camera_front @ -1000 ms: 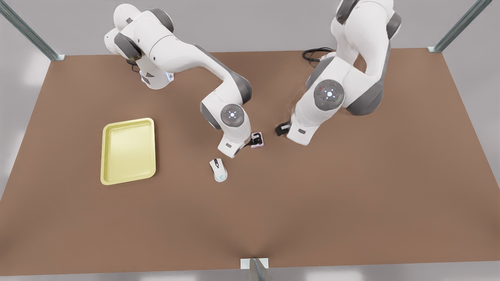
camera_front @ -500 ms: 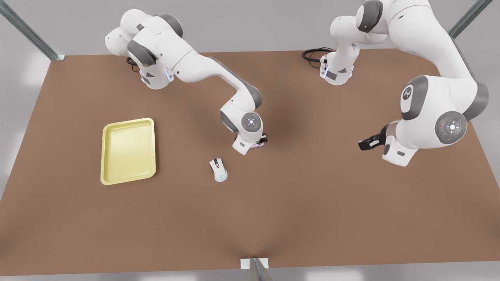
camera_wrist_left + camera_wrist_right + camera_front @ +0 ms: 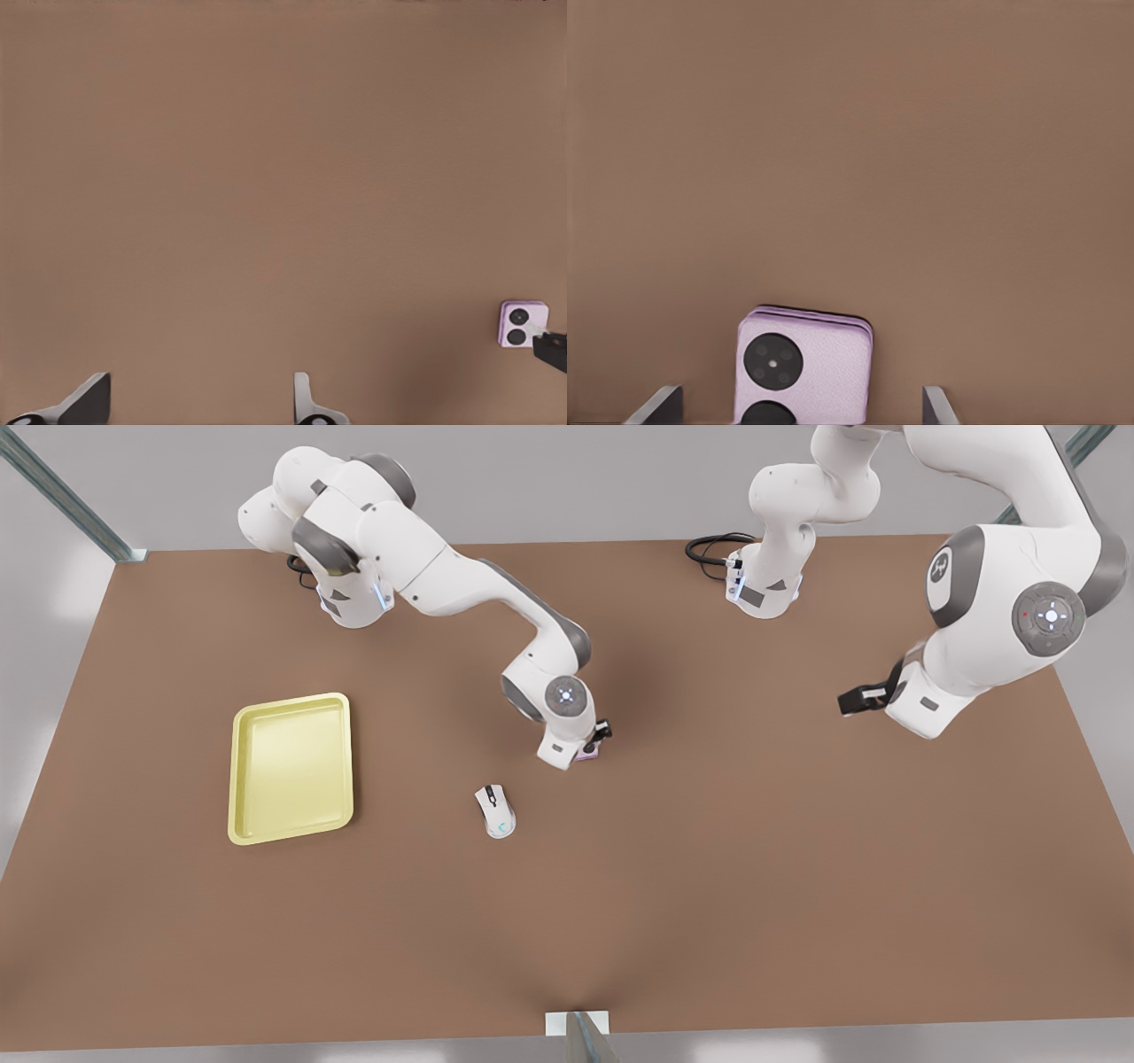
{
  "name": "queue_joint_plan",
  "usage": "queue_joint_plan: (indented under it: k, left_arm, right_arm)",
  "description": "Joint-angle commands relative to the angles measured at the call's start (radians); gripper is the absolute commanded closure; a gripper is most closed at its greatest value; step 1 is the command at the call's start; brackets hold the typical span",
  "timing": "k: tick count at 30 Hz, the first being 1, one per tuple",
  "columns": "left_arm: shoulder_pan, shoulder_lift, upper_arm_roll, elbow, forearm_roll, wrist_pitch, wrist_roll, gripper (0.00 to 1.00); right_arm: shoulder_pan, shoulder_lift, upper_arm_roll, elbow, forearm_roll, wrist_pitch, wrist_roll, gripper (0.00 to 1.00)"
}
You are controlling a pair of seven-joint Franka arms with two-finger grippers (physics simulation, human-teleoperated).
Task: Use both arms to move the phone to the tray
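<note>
- Bracket of metal (image 3: 580,1035) at the table's near edge; brown table (image 3: 709,903) beyond it.
- White computer mouse (image 3: 496,811) comes next, lying flat and apart from everything else.
- Pale yellow tray (image 3: 292,766) sits toward the front view's left, well apart from the mouse, with nothing in it.
- Phone (image 3: 587,755) lies on the table just past the mouse, well apart from the tray. We see only a lilac sliver of it under the wrist there. In the right wrist view the phone (image 3: 806,367) lies flat, camera circles up.
- Right gripper (image 3: 601,737) hangs low over the phone. In its own view the right gripper (image 3: 796,391) has its fingers spread wide to either side of the phone, with a gap on both sides; nothing gripped.
- Left gripper (image 3: 858,701) is raised at the front view's right, well apart from the phone. In its own view the left gripper (image 3: 199,394) stands spread over bare table, holding nothing, with the phone (image 3: 523,322) far off.
- Black cable (image 3: 709,547) is coiled by the far arm base.
</note>
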Motion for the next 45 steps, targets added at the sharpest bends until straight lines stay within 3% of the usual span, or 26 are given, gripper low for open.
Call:
queue_joint_plan:
  k: [1, 15, 31, 45]
  left_arm:
    - [0.004, -0.002, -0.001, -0.002, 0.012, 0.05, 0.266, 0.0]
    - [0.004, -0.005, -0.001, 0.001, 0.013, 0.023, 0.261, 0.0]
    - [0.004, -0.005, -0.004, 0.003, 0.013, 0.01, 0.26, 0.0]
    - [0.004, -0.009, -0.01, 0.004, 0.013, 0.003, 0.258, 0.0]
  right_arm:
    - [0.001, 0.002, 0.008, -0.002, -0.011, 0.04, -0.219, 0.0]
    - [0.042, 0.091, 0.009, 0.069, -0.126, -0.013, -0.178, 0.0]
    - [0.032, 0.083, 0.042, 0.041, -0.148, 0.036, 0.293, 0.0]
    - [0.028, 0.074, 0.042, -0.02, -0.179, 0.042, 0.298, 0.0]
